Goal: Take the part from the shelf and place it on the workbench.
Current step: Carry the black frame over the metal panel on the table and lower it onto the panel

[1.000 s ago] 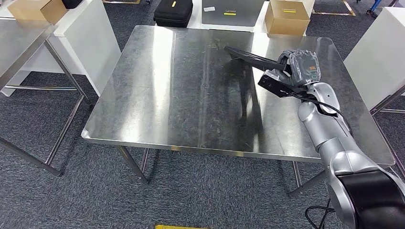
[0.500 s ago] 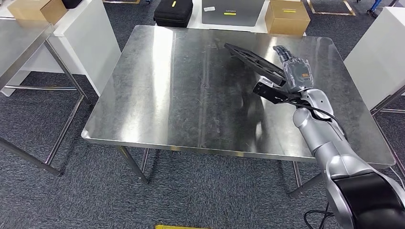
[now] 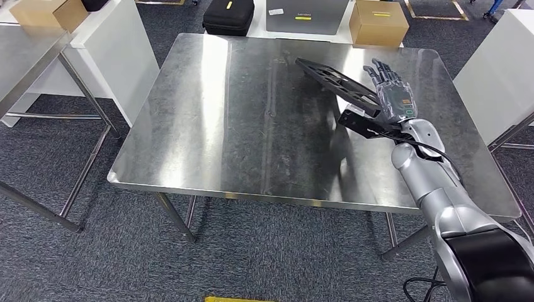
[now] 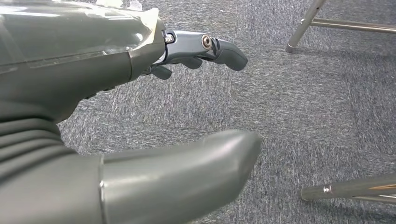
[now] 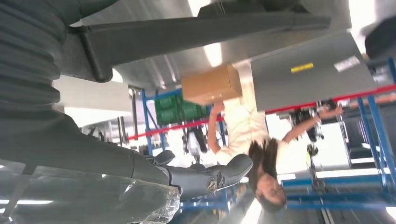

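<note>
Right hand (image 3: 395,94) now spread, fingers straightened off flat black lattice part (image 3: 337,82).
Released since a moment ago; resting tilted on bare steel workbench (image 3: 208,126), far end down, near edge beside palm. Placement nearly done.

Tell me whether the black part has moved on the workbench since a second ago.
Yes. The black part now lies flatter on the workbench, its near end swung toward the near edge, while the far tip stays put. The right hand has opened beside it.

Yellow labels (image 3: 381,13) seem too small to read.
</note>
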### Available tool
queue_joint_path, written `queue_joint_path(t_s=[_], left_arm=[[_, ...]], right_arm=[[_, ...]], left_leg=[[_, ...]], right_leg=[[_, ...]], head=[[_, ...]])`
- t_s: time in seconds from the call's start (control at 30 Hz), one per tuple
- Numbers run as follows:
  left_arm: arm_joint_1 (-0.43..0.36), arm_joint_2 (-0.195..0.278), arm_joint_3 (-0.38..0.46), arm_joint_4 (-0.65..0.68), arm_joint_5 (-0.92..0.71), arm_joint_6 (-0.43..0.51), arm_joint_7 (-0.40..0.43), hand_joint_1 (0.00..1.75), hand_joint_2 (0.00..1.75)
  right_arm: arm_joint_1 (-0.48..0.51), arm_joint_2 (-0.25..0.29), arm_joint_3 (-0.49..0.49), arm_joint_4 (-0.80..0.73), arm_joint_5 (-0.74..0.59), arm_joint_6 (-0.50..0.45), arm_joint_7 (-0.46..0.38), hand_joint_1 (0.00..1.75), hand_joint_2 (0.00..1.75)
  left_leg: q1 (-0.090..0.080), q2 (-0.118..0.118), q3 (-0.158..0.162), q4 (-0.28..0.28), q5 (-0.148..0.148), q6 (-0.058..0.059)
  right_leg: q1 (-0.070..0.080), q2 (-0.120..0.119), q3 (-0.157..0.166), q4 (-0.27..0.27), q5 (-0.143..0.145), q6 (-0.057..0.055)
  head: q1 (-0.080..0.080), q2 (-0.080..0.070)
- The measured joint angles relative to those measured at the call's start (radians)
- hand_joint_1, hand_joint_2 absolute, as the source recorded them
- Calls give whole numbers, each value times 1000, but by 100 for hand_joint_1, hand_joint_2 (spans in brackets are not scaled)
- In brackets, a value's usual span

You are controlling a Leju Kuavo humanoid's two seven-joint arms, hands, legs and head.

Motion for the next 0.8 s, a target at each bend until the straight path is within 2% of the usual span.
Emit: queue_joint_path(t_s=[0.13,0.3,0.63,0.73,0.8], left_arm=[[1,1,-10,0,20,-4,0,0,0],[2,2,-21,0,33,-4,0,0,0],[3,4,-38,2,46,-2,0,0,0],[3,4,-40,3,56,0,0,0,0],[3,5,-41,4,63,1,0,0,0]], right_arm=[[1,-12,2,-2,-51,109,7,0,175],[9,-32,3,-19,-116,181,5,0,175],[18,-62,13,-55,-154,249,25,0,175],[18,-73,27,-59,-193,360,61,0,175],[18,-86,45,-60,-245,472,84,0,175]], left_leg=[[0,0,0,0,0,0],[0,0,0,0,0,0],[0,0,0,0,0,0],[0,0,0,0,0,0],[0,0,0,0,0,0]], right_leg=[[0,0,0,0,0,0],[0,0,0,0,0,0],[0,0,0,0,0,0],[0,0,0,0,0,0],[0,0,0,0,0,0]], head=[[0,0],[0,0],[0,0],[0,0],[0,0]])
